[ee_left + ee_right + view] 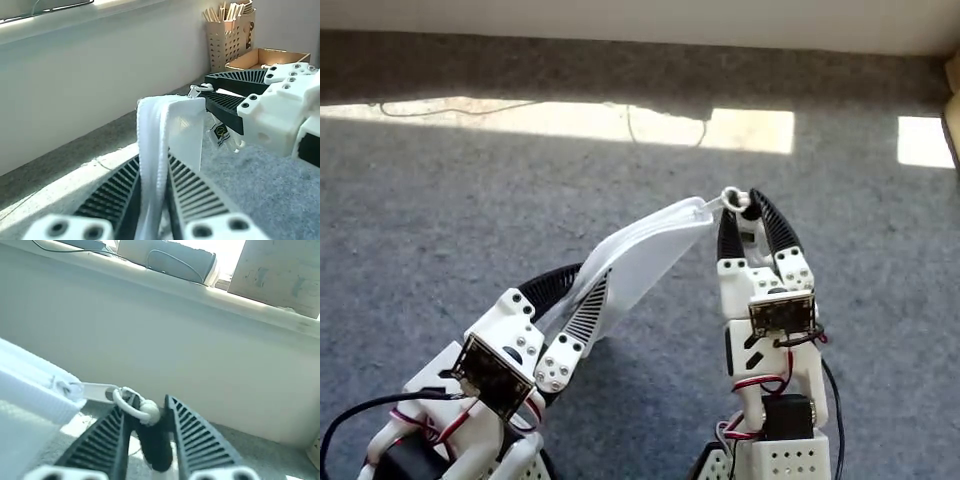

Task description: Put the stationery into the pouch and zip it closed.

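A white pouch (645, 255) hangs in the air above the grey carpet, tilted from lower left to upper right. My left gripper (590, 285) is shut on its lower end, and the pouch's edge (155, 145) stands upright between the ribbed fingers (200, 200). At the pouch's upper corner a metal zipper pull (715, 204) ends in a white ring (135, 407). My right gripper (745, 208) is shut on that ring, with a black tab (155, 445) between its fingers. The right gripper (225, 92) is also seen just past the pouch's far corner. What the pouch contains is hidden.
Grey carpet (440, 230) covers the surface, with a sunlit strip (570, 120) and a thin cable (450, 108) at the back below a pale wall (200, 340). A perforated basket of wooden sticks (230, 30) and a cardboard box (262, 56) stand beyond the right arm.
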